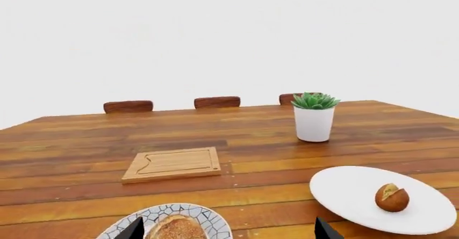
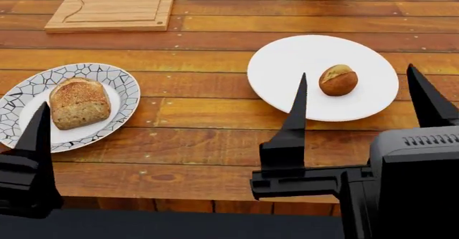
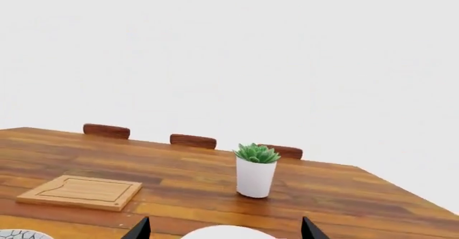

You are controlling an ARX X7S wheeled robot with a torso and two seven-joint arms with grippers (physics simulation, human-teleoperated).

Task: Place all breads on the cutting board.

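Bread number one, a round roll [image 2: 338, 80], sits on the plain white plate [image 2: 287, 83] just past our right hand [image 2: 362, 102], pretty much between its two dark fingers and a bit ahead of them. That hand has its fingers spread wide apart with nothing in them, and it isn't touching the roll or the plate. The other bread, a chunkier crusty loaf [image 2: 79, 102], lies on the mosaic-patterned plate [image 2: 123, 86] just ahead of our left hand [image 1: 226, 229]. From the left wrist view we can see both fingertips standing well apart, so that one is empty too. The cutting board [image 2: 111, 9] is bare and lies flat on the tabletop [image 2: 208, 137], well beyond the left hand and past the patterned plate, far off to the left of the right hand. A potted plant [image 1: 314, 115] stands further out, beyond the white plate, and chair backs [image 1: 216, 102] line the far edge.
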